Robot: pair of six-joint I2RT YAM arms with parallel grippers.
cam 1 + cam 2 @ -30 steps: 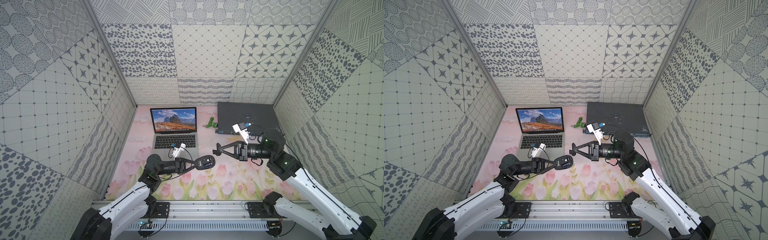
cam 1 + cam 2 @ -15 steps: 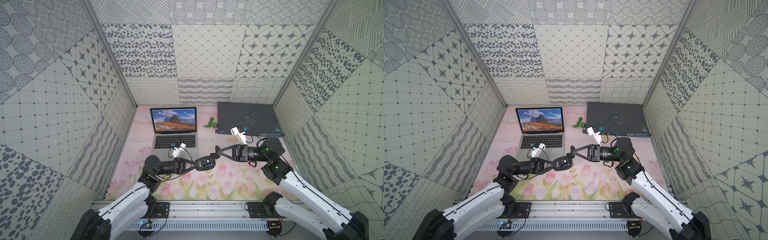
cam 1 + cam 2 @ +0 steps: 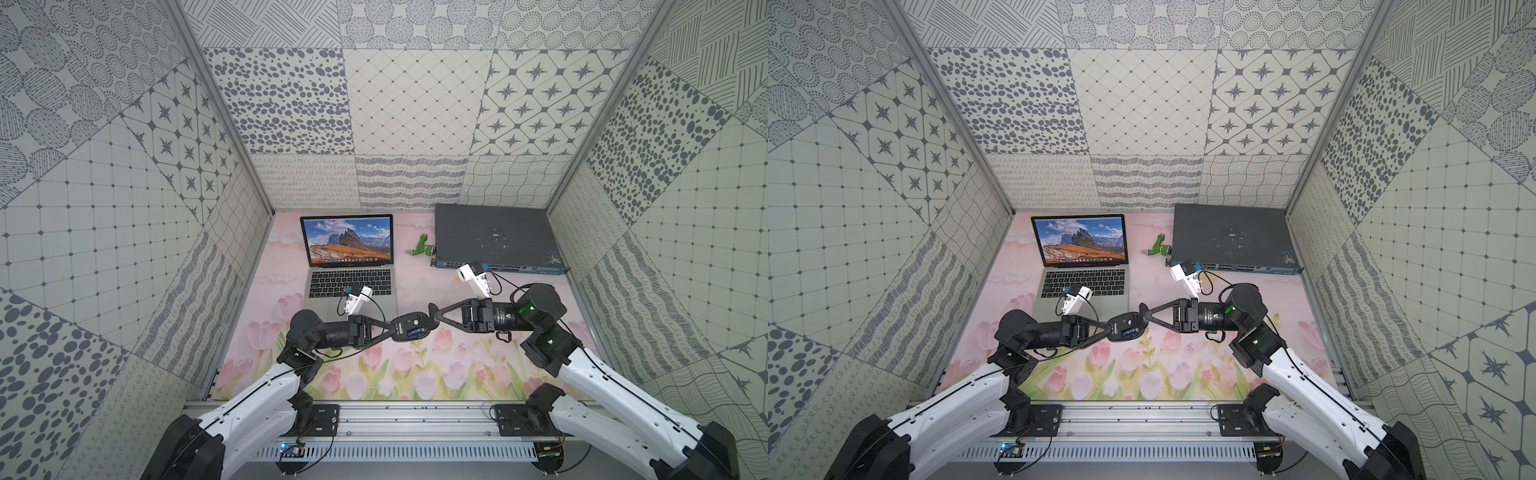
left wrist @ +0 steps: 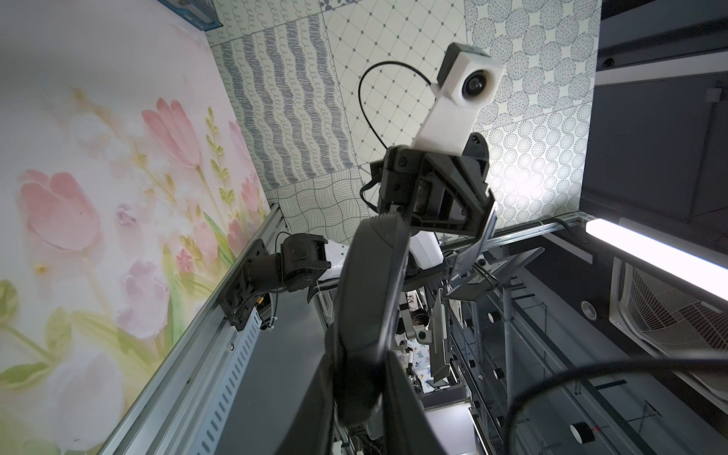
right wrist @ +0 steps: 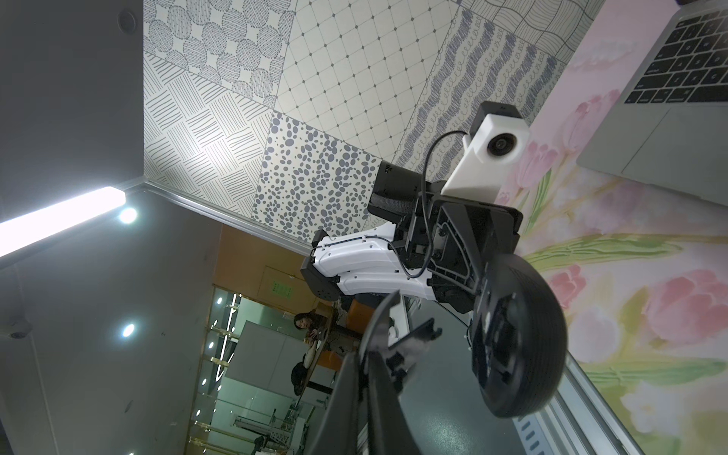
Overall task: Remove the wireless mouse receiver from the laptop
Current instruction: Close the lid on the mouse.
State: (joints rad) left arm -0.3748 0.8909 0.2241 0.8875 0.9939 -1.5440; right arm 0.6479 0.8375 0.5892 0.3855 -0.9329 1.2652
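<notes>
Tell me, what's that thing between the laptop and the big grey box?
A small green-and-white plug-like object lies on the pink mat between the laptop and the grey box, right beside the box. Both top views show it.

Robotics lab: patterned-wall test enclosure (image 3: 415, 104)

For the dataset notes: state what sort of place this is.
Likely a robot test cell in a lab: patterned wall panels box in a tulip mat, left arm and right arm mount on an aluminium rail, and a laptop and network switch sit as props.
</notes>
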